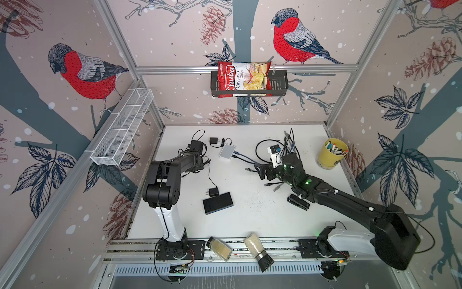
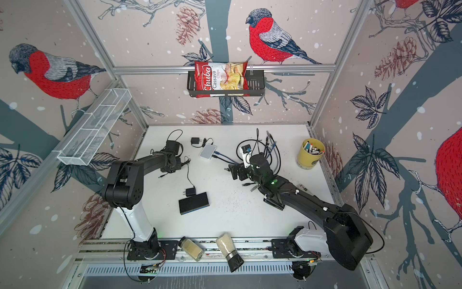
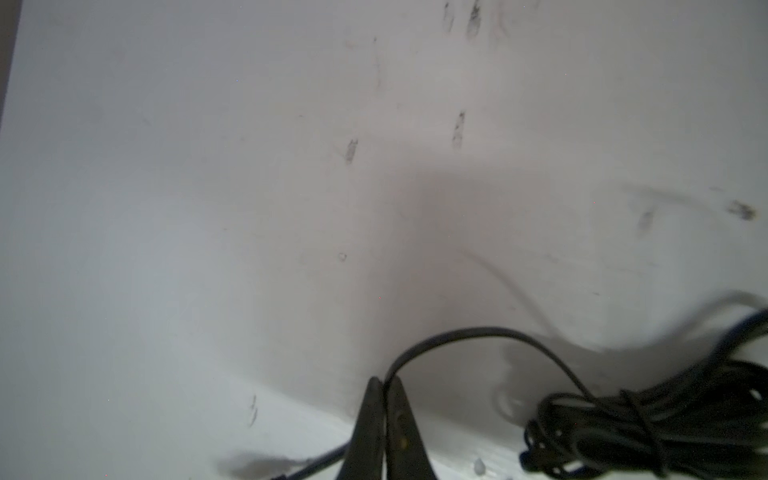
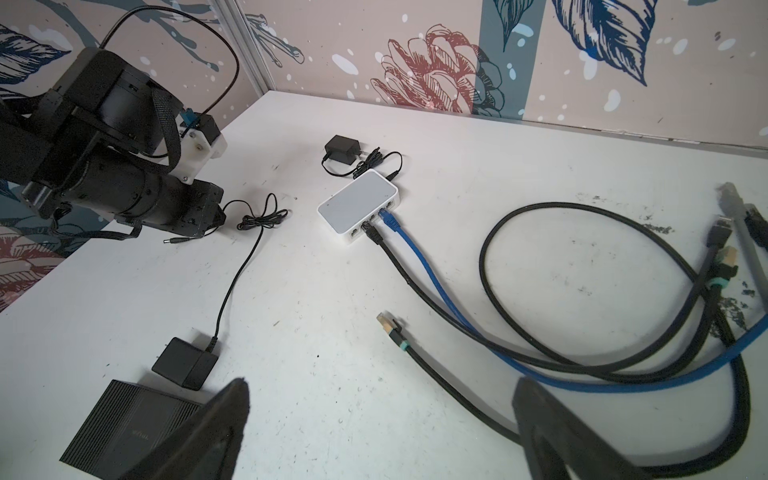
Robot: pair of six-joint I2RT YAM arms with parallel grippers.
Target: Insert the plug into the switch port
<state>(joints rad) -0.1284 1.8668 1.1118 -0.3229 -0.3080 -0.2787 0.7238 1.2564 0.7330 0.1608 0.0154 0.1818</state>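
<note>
Plug: small barrel plug [image 4: 170, 241] on the end of a thin black cord [image 3: 478, 330]. It lies flat on the table [image 4: 519, 166], just beside the left gripper and well apart from the black switch.
Left gripper [image 3: 384, 386]: jaws pressed together low over the table, pinching the cord, not the plug body.
Right gripper [image 4: 380, 386]: jaws spread wide and holding nothing, hovering over the cables beside the white switch.
Black switch [image 4: 124, 424]: sits toward the front of the table with the adapter [image 4: 185, 362] just beside it. Its ports cannot be made out.
White switch [image 4: 357, 203]: two Ethernet cables [image 4: 390, 219] are already seated in it, so it is probably not the target.
Handling (judged): the plug is light, rigid and smooth. The cord is limp, so with a hold on the cord alone the plug will droop and swing, giving poor aim.
Grip point (judged): the moulded sleeve behind the metal tip, with the plug axis square to the jaws.
Risk (judged): the coil [image 3: 644, 424] of slack may drag or snag. The black switch looks light and may slide under a push, so the free gripper could brace it.
</note>
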